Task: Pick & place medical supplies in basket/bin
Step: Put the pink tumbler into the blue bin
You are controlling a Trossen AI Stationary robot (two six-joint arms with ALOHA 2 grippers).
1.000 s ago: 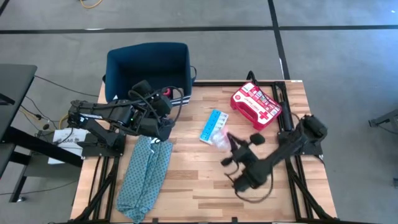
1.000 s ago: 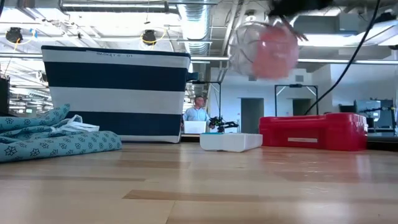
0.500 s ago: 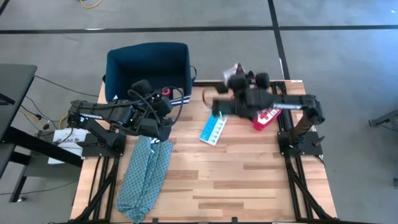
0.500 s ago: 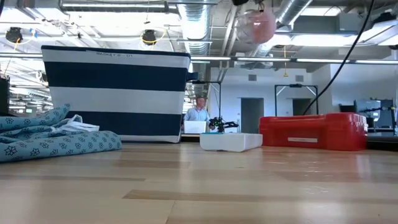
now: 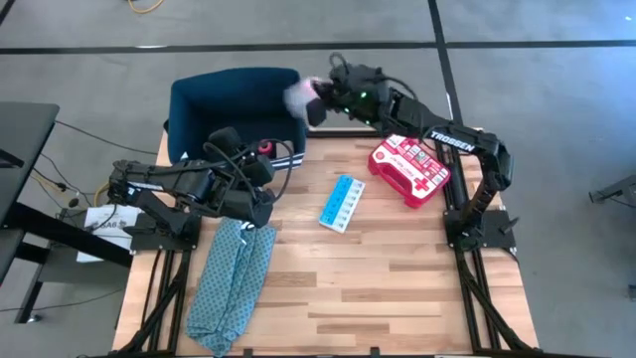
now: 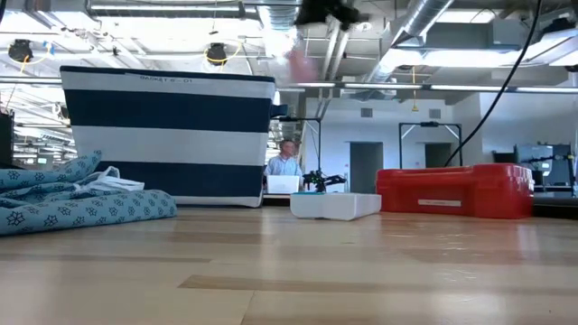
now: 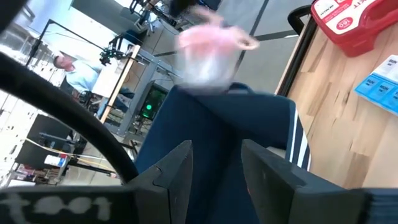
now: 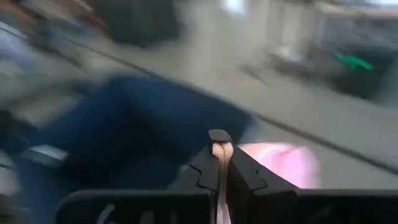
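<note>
High view: right gripper (image 5: pixel 320 102) is clenched on a clear bag of pink tape rolls (image 5: pixel 300 95), hanging over the far-right rim of the dark navy soft-sided bin (image 5: pixel 199 99). Bin interior lies directly left. Left gripper (image 5: pixel 260 171), released, waits at the bin's near side.

Robotics lab or open industrial workspace: bare ceiling ducts (image 6: pixel 289 41), pipes and hanging lights (image 6: pixel 215 54), grey concrete floor (image 5: pixel 527 89) with taped lines, metal frame rigs (image 6: pixel 424 144) behind, a person (image 6: pixel 287 161) at a laptop (image 6: pixel 283 184), wooden bench (image 5: pixel 397 288) at 6 o'clock.
</note>
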